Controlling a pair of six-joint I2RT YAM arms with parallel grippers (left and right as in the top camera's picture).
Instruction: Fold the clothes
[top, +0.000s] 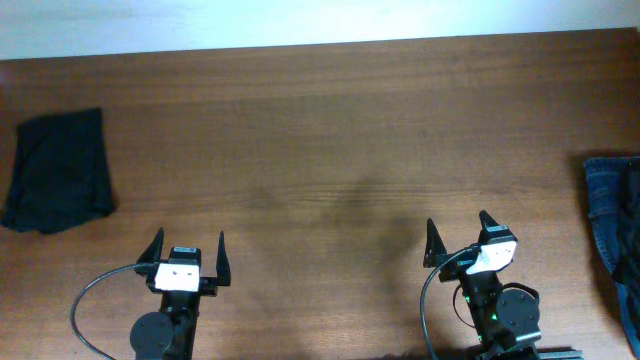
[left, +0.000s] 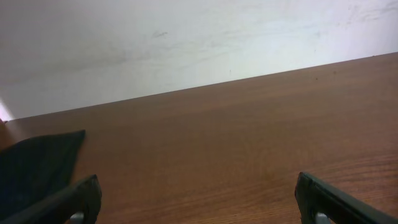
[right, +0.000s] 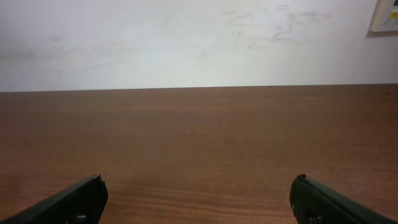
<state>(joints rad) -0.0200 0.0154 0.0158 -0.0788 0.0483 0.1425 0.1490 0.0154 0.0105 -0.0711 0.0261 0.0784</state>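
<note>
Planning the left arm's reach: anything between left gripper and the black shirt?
Nothing visible. Only table surface lies between the left gripper and the shirt at far left; the denim sits far right.

Black soft-fabric T-shirt (top: 58, 170), folded into a compact rumpled bundle, lying at the table's far-left edge

Brown wooden table (top: 330, 120) (grained) meets white wall (right: 186, 43).

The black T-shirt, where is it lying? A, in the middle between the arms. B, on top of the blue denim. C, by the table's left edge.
C: the black T-shirt lies by the left edge of the table, far from the blue denim at the right edge.
</note>
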